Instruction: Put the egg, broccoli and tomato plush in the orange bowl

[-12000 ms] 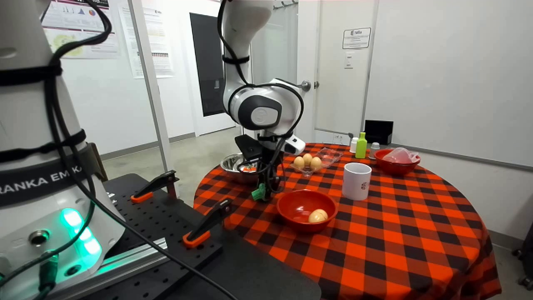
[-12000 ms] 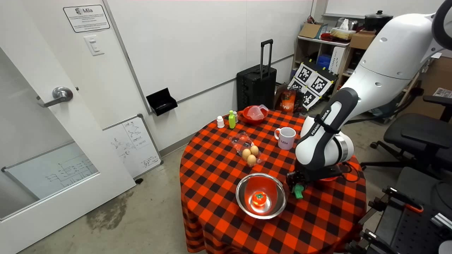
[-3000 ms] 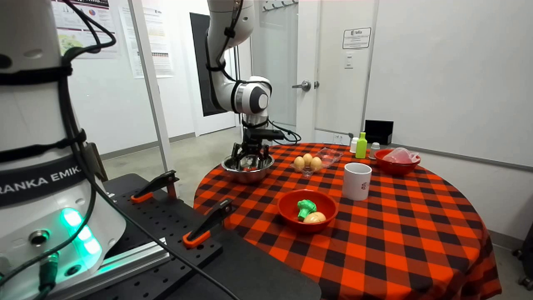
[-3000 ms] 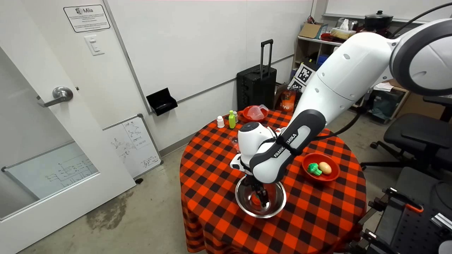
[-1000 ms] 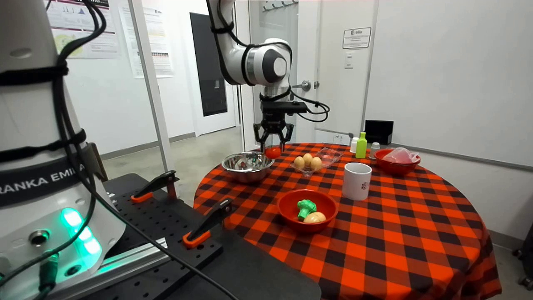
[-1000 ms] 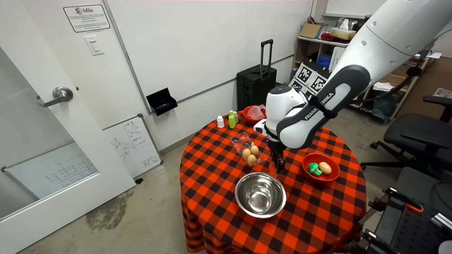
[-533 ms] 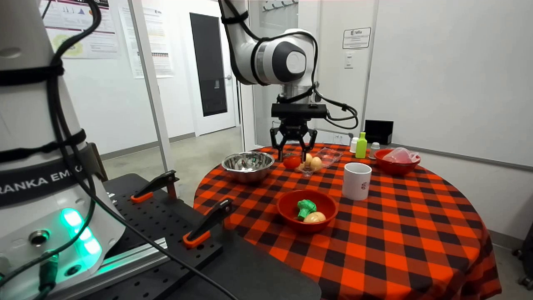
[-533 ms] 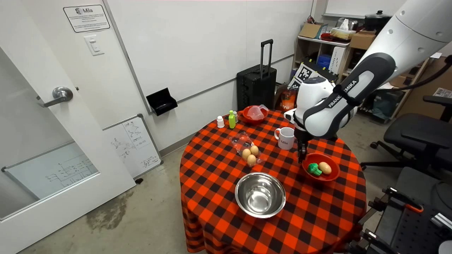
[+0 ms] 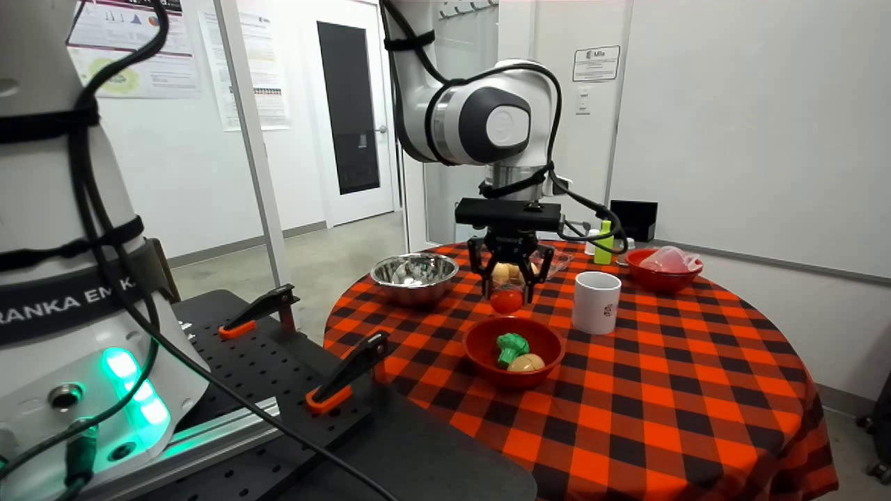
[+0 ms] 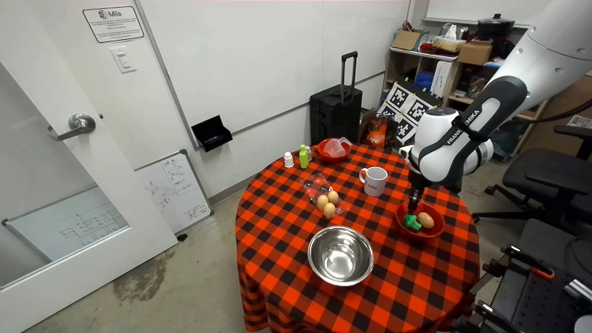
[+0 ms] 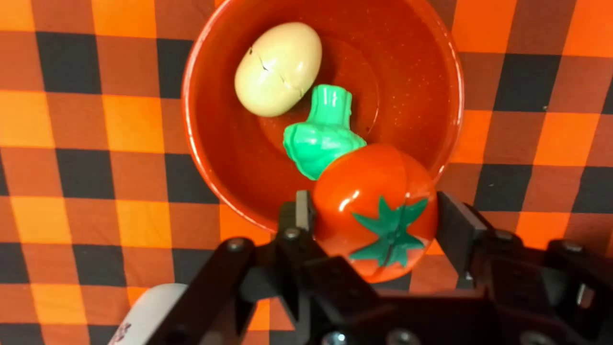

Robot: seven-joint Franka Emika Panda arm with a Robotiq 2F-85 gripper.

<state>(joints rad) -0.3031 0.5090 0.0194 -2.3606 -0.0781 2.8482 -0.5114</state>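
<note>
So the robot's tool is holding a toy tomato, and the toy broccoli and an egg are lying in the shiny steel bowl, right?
Not quite: the toy broccoli and egg lie in the orange bowl, as the wrist view shows. The tool does hold the toy tomato.

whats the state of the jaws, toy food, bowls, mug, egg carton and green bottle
Jaws: closed on the tomato
Tomato: held up, not yet inside the orange bowl
Orange bowl: upright
Egg: lying in the orange bowl, crack lines showing
Broccoli: lying in that bowl beside the egg
Steel bowl: upright
Other red bowl: upright, something translucent inside
Mug: upright
Egg carton: open, three eggs in it
Green bottle: upright
</note>
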